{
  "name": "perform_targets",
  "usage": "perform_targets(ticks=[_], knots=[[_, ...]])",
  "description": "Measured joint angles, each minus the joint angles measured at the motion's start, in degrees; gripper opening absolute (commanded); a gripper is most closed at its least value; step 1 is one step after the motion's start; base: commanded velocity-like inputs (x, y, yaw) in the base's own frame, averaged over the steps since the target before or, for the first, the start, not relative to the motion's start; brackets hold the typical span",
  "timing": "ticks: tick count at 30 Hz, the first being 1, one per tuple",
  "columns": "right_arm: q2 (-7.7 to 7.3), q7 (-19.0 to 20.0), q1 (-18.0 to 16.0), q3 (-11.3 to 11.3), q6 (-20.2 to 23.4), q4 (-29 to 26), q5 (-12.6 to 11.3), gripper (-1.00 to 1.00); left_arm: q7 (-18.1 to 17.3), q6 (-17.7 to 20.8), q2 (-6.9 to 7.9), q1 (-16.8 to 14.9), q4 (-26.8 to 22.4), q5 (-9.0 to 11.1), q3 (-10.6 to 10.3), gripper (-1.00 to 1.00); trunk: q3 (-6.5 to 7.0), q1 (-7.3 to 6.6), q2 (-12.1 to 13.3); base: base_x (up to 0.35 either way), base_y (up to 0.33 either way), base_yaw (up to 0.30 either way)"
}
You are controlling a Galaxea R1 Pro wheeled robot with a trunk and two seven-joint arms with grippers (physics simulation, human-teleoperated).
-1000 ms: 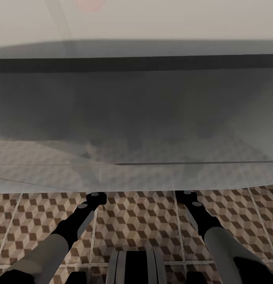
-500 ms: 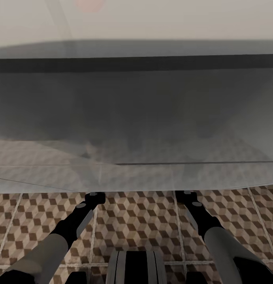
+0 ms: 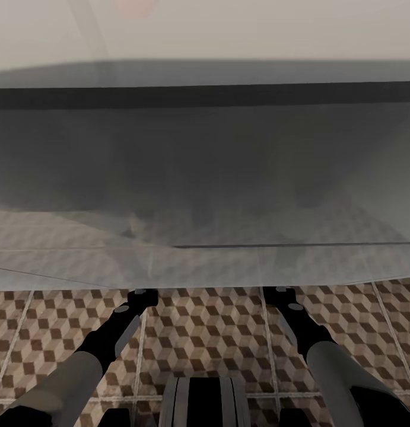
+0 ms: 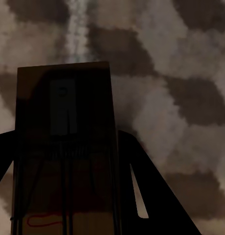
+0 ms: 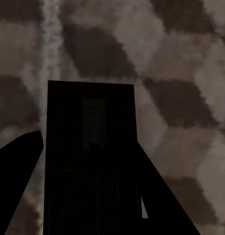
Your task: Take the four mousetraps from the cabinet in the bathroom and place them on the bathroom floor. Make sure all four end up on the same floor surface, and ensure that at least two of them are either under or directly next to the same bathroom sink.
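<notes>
You had 1 mousetrap in each gripper. In the left wrist view the left gripper (image 4: 68, 196) was closed on a flat board (image 4: 63, 147) with wire parts and a red mark, which stood up between the dark fingers (image 4: 156, 196) in the lower left of the frame. In the right wrist view the right gripper (image 5: 93, 196) clamped a second mousetrap (image 5: 93, 156), much darker. Behind both lay the bathroom floor (image 5: 181, 98), near and blurred.

I judge that this was the placing step, and the next move called for lowering both boards flat to the tiles and only then letting go.

The head view showed what the wrists could not: both arms reached under a wide grey translucent surface (image 3: 205, 178) across the middle of the frame, with cube tiles in the lower part. It hid the grippers and the traps.
</notes>
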Motion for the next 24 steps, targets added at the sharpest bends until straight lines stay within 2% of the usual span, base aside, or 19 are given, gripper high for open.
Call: perform_targets(ticks=[24], knots=[[0.0,0.01,0.0,-0.34,0.03,0.0,0.0,-1.0,0.0,0.07,-0.01,0.0,-0.1,0.06,0.0,-1.0,0.0,0.0,0.0,0.0,0.0,0.0]])
